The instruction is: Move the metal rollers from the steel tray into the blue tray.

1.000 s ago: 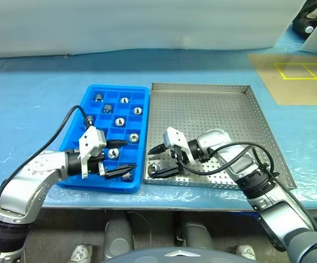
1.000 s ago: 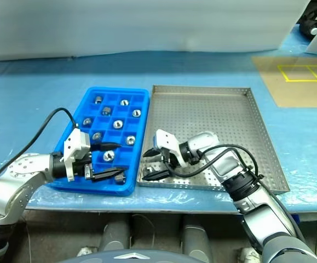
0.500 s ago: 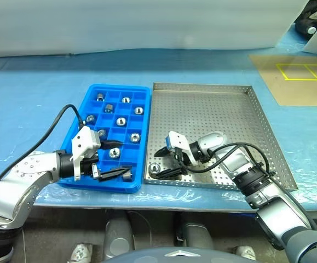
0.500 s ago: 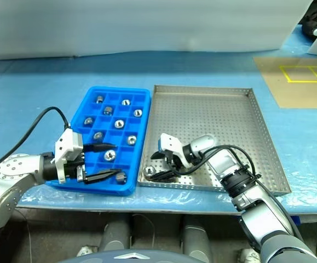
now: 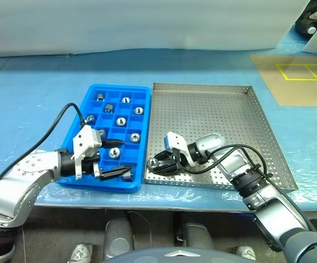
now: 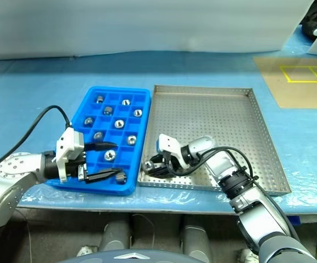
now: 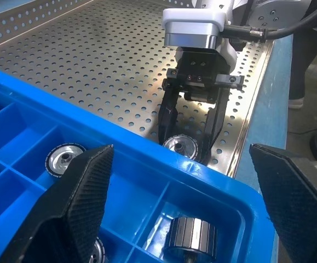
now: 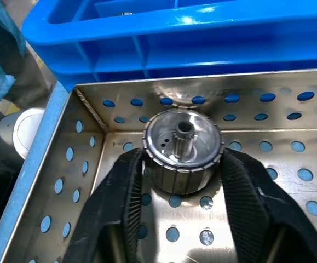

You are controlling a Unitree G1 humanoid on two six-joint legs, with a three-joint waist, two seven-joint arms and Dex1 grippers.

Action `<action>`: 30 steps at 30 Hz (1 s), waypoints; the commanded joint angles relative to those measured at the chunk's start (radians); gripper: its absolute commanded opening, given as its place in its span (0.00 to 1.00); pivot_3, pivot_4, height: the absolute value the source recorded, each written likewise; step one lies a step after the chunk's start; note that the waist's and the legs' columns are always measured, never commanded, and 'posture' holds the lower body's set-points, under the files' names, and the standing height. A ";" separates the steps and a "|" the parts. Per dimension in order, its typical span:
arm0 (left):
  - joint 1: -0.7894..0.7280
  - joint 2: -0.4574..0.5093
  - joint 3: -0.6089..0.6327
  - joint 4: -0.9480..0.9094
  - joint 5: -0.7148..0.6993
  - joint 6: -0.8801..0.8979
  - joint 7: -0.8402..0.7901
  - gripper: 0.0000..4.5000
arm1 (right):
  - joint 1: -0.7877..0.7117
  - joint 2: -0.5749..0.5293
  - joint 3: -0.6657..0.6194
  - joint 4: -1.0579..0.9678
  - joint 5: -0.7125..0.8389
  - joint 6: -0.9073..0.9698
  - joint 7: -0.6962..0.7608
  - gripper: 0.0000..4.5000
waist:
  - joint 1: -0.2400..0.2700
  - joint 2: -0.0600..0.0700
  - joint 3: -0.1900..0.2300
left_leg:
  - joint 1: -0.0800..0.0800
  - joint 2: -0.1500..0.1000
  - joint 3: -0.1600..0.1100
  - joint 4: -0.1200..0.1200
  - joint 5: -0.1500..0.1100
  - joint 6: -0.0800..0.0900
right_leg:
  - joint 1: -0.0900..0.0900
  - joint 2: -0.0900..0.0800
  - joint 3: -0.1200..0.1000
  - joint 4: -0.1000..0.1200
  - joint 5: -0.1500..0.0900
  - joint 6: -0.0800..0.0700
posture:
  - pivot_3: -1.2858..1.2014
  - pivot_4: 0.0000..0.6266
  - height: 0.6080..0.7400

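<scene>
Our right gripper clamps a metal roller in the steel tray's corner nearest the blue tray. Our left gripper hangs apart (wide) over that blue tray.

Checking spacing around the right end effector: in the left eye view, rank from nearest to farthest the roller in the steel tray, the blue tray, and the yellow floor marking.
From the right end effector:
1. Roller, between its fingers, steel tray's near-left corner.
2. Blue tray, just left.
3. Yellow floor marking, far right.
</scene>
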 commanded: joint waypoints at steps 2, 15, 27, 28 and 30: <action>-0.015 0.001 0.000 -0.003 -0.001 -0.016 0.003 0.94 | -0.012 0.010 -0.017 -0.003 -0.014 -0.029 -0.022 0.36 | 0.000 0.000 0.000 | 0.000 0.000 0.000 0.000 0.000 0.000 | 0.000 0.000 0.000 0.000 0.000 0.000 | 0.55 0.24 1.00; -0.091 -0.019 -0.034 0.064 0.016 -0.040 -0.009 0.94 | -0.031 -0.026 -0.068 0.011 -0.007 -0.003 -0.041 0.36 | -0.001 0.000 0.000 | 0.000 0.000 0.000 0.000 0.000 0.000 | 0.000 0.000 0.000 0.000 0.000 0.000 | 0.53 0.24 1.00; -0.228 -0.043 -0.079 0.247 0.077 -0.131 -0.060 0.94 | -0.005 -0.203 -0.205 -0.051 0.032 0.057 -0.025 0.36 | -0.008 0.000 0.000 | 0.000 0.000 0.000 0.000 0.000 0.000 | 0.000 0.001 0.001 0.000 0.000 0.000 | 0.50 0.24 1.00; -0.236 -0.041 -0.074 0.260 0.080 -0.138 -0.062 0.94 | -0.012 -0.197 -0.215 -0.047 0.034 0.060 -0.038 0.36 | -0.012 0.000 0.000 | 0.000 0.000 0.000 0.000 0.000 0.000 | 0.000 0.001 0.001 0.000 0.000 0.000 | 0.50 0.24 1.00; -0.250 -0.035 -0.056 0.284 0.081 -0.144 -0.060 0.94 | -0.028 -0.183 -0.230 -0.048 0.044 0.069 -0.052 0.36 | -0.021 0.000 0.000 | 0.000 0.000 0.000 0.000 0.000 -0.001 | -0.001 0.001 0.001 0.001 0.000 0.000 | 0.50 0.24 1.00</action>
